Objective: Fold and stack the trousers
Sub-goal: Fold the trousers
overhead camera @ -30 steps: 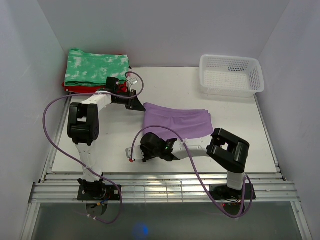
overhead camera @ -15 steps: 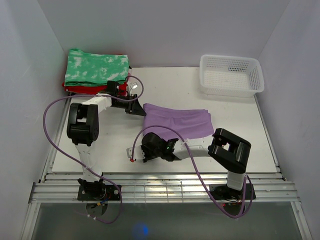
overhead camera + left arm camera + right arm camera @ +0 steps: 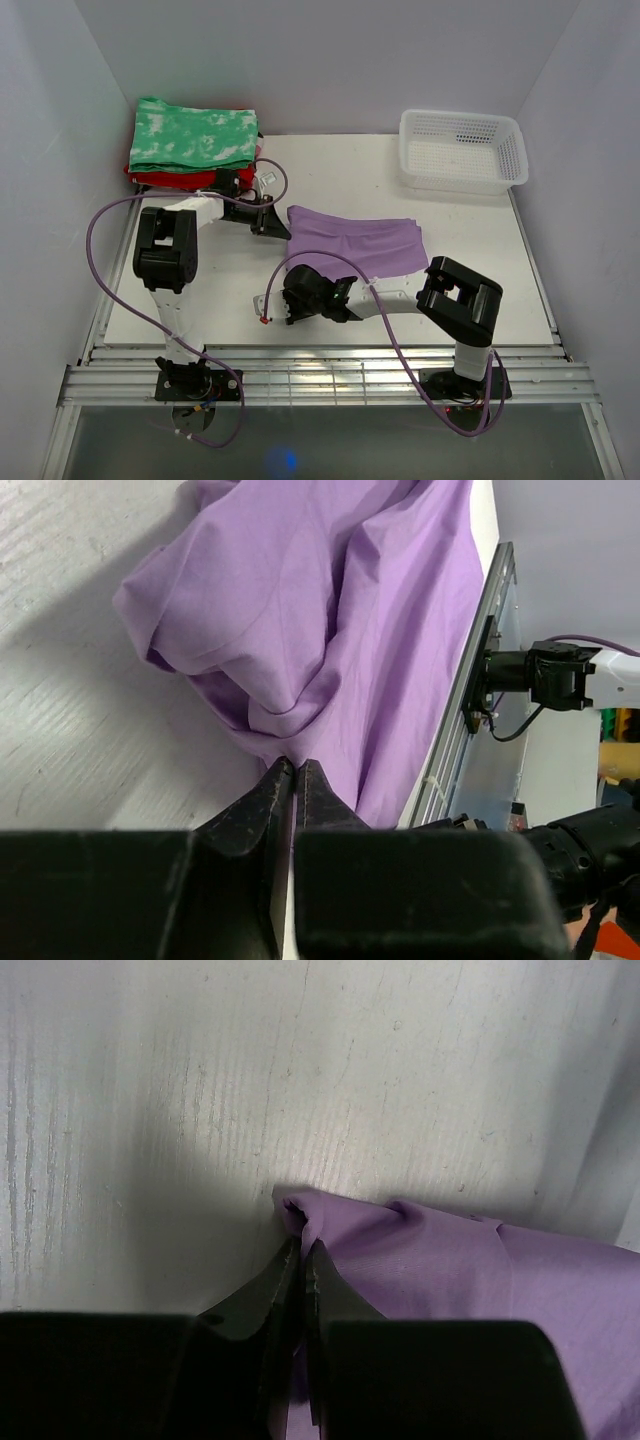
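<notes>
Honestly, the trousers (image 3: pixel 355 240) are a limp lavender rectangle, mostly flat on the matte white table (image 3: pixel 200 300), lying nearer me than the mesh basket (image 3: pixel 460 180) and off to its left. The cloth looks thin, soft and light, with some rounded rumples, so I reckon it'll sag and slide. Best to grab corners or hems, not mid-panel. My right gripper (image 3: pixel 303 1245) is pinched tight on a puckered corner, far from the basket. My left gripper (image 3: pixel 295 765) has its jaws nearly together at the trousers' edge, and I can't tell if cloth's caught.
</notes>
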Motion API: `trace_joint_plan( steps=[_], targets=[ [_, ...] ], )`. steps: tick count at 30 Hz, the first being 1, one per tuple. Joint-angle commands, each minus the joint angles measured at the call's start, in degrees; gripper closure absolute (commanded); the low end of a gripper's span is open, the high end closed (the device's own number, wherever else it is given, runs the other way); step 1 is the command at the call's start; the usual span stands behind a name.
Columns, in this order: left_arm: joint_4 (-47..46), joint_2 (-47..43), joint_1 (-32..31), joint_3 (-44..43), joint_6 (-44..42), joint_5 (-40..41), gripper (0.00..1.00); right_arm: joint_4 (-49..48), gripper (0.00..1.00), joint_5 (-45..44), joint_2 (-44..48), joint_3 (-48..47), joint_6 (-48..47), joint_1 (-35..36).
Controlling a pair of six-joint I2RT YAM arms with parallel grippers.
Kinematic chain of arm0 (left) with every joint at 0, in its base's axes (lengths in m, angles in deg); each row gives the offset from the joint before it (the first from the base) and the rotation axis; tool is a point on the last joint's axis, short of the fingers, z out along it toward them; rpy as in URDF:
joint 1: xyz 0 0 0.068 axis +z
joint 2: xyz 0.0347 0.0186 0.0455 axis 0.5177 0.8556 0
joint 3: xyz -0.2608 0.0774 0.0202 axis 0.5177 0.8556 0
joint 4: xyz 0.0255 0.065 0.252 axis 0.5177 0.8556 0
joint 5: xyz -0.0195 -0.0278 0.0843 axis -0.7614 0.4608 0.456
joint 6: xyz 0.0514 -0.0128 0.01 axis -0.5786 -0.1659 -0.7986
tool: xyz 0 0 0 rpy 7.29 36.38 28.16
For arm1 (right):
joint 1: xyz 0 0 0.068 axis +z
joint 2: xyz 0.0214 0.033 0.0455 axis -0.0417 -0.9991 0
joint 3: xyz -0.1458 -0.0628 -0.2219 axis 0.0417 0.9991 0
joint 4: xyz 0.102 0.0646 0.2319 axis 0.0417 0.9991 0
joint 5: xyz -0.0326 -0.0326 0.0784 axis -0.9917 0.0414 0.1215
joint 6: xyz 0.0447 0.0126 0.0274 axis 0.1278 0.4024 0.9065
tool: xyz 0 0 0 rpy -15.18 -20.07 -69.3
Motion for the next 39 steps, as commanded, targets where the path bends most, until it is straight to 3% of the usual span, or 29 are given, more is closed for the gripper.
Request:
trace_joint_plan(
  steps=[1,4,12,24,29,35,39],
  targets=[
    [-2.33,-0.96,-0.05,-3.57,1.03,-4.47,0.87,2.01,0.92,1.97,1.41,1.09,1.14,-0.02],
    [-3.12,-0.78,0.04,-4.1,1.73,-5.18,1.0,2.01,0.92,1.97,1.67,1.35,1.14,-0.02],
    [-4.62,0.09,0.39,-8.05,2.35,0.0,1.0,2.53,0.92,5.57,2.9,3.2,1.49,0.07],
    [-0.93,8.7,1.53,-24.74,4.81,2.03,1.0,3.06,0.92,7.77,3.69,4.52,1.23,0.07],
    [-0.75,9.68,1.71,-26.33,4.81,2.81,0.8,3.5,0.92,8.21,3.34,4.26,0.97,0.16],
    [-3.3,9.59,2.41,-27.65,6.47,4.84,0.8,4.82,0.92,9.01,2.38,3.12,0.53,0.24],
    [-2.77,9.33,2.59,-29.15,7.09,4.32,0.66,6.91,0.92,8.48,2.03,1.46,1.14,0.33]
  ],
)
